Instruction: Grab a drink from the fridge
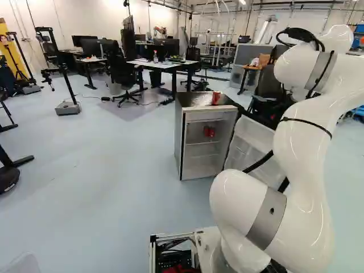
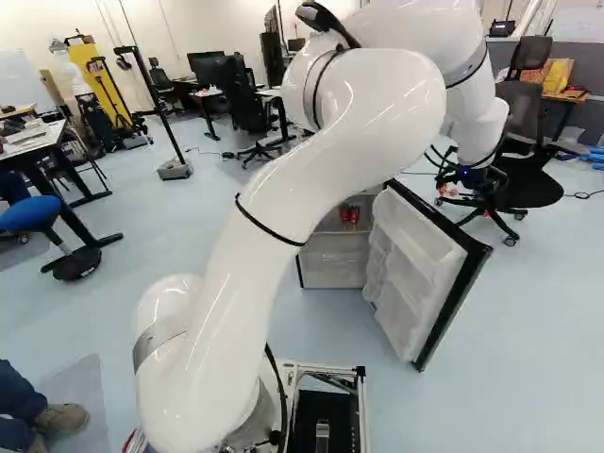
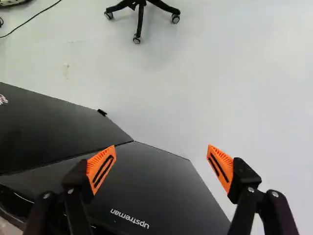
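In the right base view my gripper [image 2: 475, 177] hangs beyond the fridge door, partly lost against a dark chair. In the wrist view the gripper [image 3: 161, 164] has its orange-padded fingers wide apart, nothing between them, above the black outer face of the door [image 3: 151, 178]. The small fridge [image 1: 178, 142] stands with its door [image 1: 256, 139] swung open; the door's white inner shelves [image 2: 406, 250] face the right base view. Red cans [image 1: 209, 131] sit together on a shelf inside. Another red can [image 1: 215, 98] is on the fridge top beside clear plastic [image 1: 202, 100].
An office chair [image 2: 524, 184] stands beyond the door, its wheeled foot [image 3: 139, 14] ahead of the gripper. Behind the fridge are a desk [image 1: 162, 65] and another chair [image 1: 122, 77]. A stand with a heavy base [image 1: 68, 108] is farther off.
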Robot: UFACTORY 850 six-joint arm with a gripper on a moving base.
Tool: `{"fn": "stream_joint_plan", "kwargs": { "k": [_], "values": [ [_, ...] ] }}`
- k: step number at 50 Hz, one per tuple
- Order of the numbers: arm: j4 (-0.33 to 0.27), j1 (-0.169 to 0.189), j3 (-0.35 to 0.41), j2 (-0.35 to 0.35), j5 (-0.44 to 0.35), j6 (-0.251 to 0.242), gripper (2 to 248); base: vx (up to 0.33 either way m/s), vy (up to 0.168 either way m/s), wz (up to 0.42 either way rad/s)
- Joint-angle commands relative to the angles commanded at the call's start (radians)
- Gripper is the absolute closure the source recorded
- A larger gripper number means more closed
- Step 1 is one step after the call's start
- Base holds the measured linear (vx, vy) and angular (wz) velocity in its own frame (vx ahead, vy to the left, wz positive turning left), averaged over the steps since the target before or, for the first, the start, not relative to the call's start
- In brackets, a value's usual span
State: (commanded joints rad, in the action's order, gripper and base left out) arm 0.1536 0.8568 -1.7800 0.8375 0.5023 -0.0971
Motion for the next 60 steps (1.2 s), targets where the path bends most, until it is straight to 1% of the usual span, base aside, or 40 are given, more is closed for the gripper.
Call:
{"fn": "stream_joint_plan", "kwargs": {
  "k": [8, 23, 32, 56, 60],
  "values": [
    [0.011, 0.005, -0.027, 0.018, 0.055, 0.0, 3, 0.0, 0.0, 0.0],
    [0.031, 0.005, -0.027, 0.018, 0.157, 0.0, 3, 0.0, 0.0, 0.0],
    [0.031, 0.005, -0.031, 0.027, 0.157, 0.0, 3, 0.0, 0.0, 0.0],
    [0.031, 0.005, -0.057, 0.088, 0.157, 0.0, 3, 0.0, 0.0, 0.0],
    [0.031, 0.005, -0.057, 0.088, 0.157, 0.0, 3, 0.0, 0.0, 0.0]
  ]
}}
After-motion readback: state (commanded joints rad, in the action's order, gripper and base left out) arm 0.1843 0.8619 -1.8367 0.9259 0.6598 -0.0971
